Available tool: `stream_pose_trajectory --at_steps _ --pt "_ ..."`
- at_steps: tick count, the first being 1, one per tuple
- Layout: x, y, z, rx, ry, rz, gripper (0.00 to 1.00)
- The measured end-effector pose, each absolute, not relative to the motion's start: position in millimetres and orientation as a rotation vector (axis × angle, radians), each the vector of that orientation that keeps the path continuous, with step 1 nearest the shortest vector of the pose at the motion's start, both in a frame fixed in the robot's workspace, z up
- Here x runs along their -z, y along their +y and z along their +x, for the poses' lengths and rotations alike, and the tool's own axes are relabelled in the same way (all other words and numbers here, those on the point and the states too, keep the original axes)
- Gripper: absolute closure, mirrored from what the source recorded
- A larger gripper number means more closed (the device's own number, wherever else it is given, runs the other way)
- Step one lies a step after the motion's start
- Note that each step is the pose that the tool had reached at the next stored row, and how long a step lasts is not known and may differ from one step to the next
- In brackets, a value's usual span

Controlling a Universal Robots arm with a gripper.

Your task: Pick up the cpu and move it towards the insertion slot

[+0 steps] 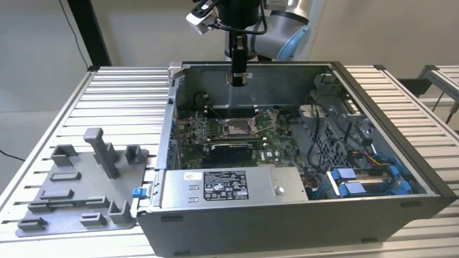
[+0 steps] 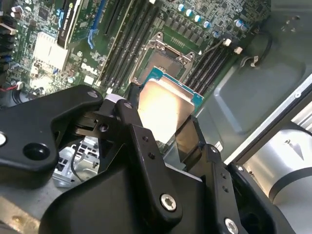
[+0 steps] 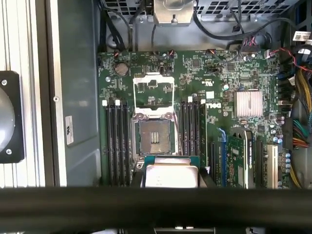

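Gripper fingers clamp the cpu by its edges, holding it above the open computer case, just short of the insertion slot

Insertion slot uncovered; memory sticks flank it.

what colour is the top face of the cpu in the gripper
Silvery-white, with a teal-green edge; the cpu shows best in the second wrist view, held between the black fingers.

Silvery cpu with teal edge — black gripper — green board, grey case
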State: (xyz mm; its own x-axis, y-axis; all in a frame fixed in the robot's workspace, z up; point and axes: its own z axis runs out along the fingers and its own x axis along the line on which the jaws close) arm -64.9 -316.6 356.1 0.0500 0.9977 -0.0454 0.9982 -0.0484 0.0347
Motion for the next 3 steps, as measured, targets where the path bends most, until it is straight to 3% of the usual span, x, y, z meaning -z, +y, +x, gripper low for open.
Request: stream_pose_trajectory --at_steps 3 --pt "-356.1 -316.6 -64.9 0.014 2.127 2.235 1.00"
